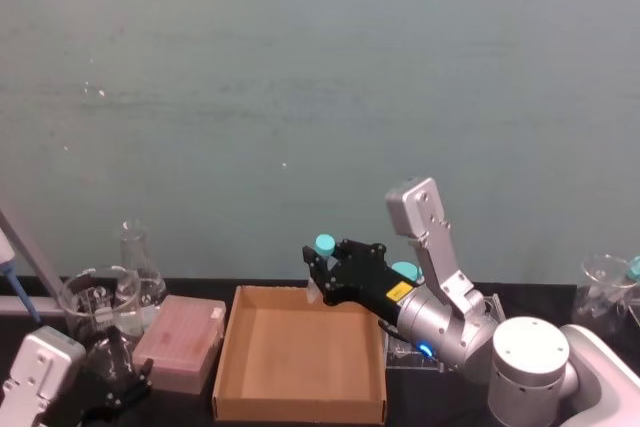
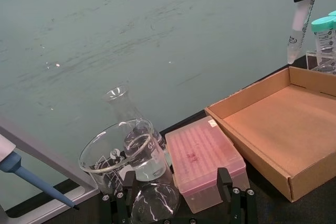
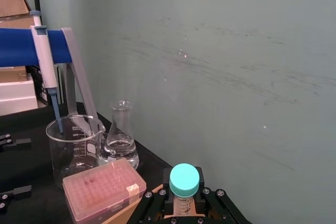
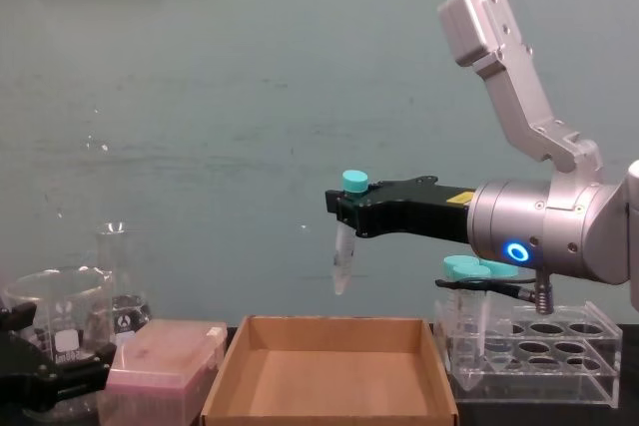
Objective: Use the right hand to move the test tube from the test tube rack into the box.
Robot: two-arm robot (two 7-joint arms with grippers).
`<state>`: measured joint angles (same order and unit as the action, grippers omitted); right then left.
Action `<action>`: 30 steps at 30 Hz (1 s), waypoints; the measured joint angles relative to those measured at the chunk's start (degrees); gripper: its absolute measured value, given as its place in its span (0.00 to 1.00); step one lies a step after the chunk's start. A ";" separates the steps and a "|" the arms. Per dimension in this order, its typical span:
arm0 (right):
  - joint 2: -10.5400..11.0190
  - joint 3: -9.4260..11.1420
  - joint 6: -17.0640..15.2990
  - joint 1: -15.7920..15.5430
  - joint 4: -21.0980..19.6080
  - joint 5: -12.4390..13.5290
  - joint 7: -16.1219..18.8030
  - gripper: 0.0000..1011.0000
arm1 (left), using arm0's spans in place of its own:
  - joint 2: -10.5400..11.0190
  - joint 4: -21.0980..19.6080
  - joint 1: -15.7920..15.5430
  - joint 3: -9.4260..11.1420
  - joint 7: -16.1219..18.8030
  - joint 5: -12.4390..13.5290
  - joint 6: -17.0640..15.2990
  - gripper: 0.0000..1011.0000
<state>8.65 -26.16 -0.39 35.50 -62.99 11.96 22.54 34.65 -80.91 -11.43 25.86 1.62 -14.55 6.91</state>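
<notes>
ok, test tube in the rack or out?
Out: right hand grips test tube near its cap, hanging over the box's far edge, clear of the rack.

The test tube (image 4: 342, 258) is clear with a teal cap. The box (image 4: 339, 391) is plain brown cardboard; the plastic case (image 4: 160, 364), translucent pink. The right hand (image 4: 346, 209) is black.

Slim teal-capped test tube (image 4: 343, 246) hangs nearly upright above shallow brown box (image 4: 225, 371)
</notes>
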 joint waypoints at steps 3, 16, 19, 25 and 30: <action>0.10 0.07 0.03 -0.09 -0.15 0.06 0.00 0.21 | 0.00 0.00 0.00 0.00 0.00 0.00 0.00 0.99; 0.30 0.22 0.11 -0.25 -0.60 0.18 0.02 0.57 | 0.00 0.01 0.00 0.00 0.00 0.00 0.00 0.99; 0.32 0.23 0.12 -0.26 -0.63 0.19 0.02 0.67 | 0.00 0.01 0.00 0.00 0.00 0.00 0.00 0.99; 0.35 0.27 0.13 -0.29 -0.69 0.23 0.03 0.85 | 0.00 0.01 0.00 0.00 0.00 0.00 0.00 0.99; 0.38 0.28 0.13 -0.32 -0.72 0.28 0.02 0.96 | 0.00 0.01 0.00 0.00 0.00 0.00 0.00 0.99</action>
<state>9.03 -25.88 -0.26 35.18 -63.71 12.23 22.56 34.64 -80.90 -11.43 25.86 1.62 -14.55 6.91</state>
